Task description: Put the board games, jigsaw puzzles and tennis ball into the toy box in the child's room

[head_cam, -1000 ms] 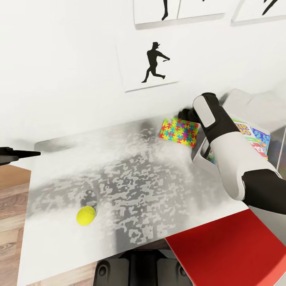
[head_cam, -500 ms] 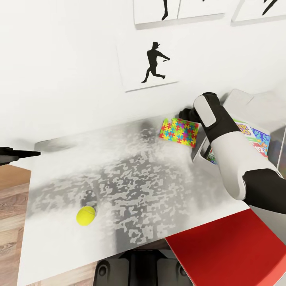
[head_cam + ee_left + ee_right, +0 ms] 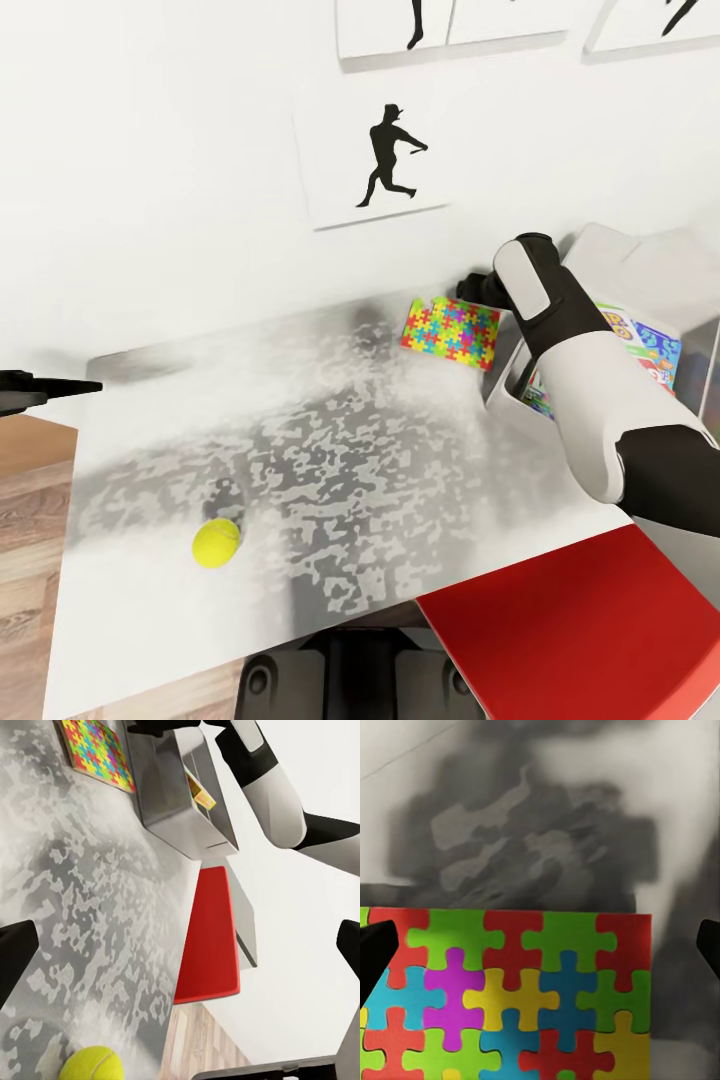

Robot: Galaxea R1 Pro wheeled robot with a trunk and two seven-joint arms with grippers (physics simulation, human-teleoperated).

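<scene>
Puzzle colours filled the lower part of your right wrist view: the jigsaw puzzle (image 3: 510, 997) lay flat on the bench (image 3: 330, 470), and your right tool (image 3: 540, 945) hung over its far edge with the two fingertips (image 3: 375, 952) wide apart at either side of the picture, touching nothing. From the head camera, that same puzzle (image 3: 451, 332) sat near the back of the bench by the wall, just beside the toy box (image 3: 640, 270), and your right arm (image 3: 580, 370) reached across the near corner of the box toward the puzzle's far side, with its dark wrist just past the panel. Inside the box you had a board game (image 3: 640, 345) showing its blue and lettered face beside the arm. The tennis ball (image 3: 216, 542) rested well apart from all this, close to the front left part of the bench. Your left tool (image 3: 180, 952) was also spread open and empty, its fingertips at the edges of the left wrist view, with the ball (image 3: 91, 1074) below it. A red panel (image 3: 590, 630) showed at the front right of the bench, and a baseball-player print (image 3: 385, 160) hung on the white wall behind.
</scene>
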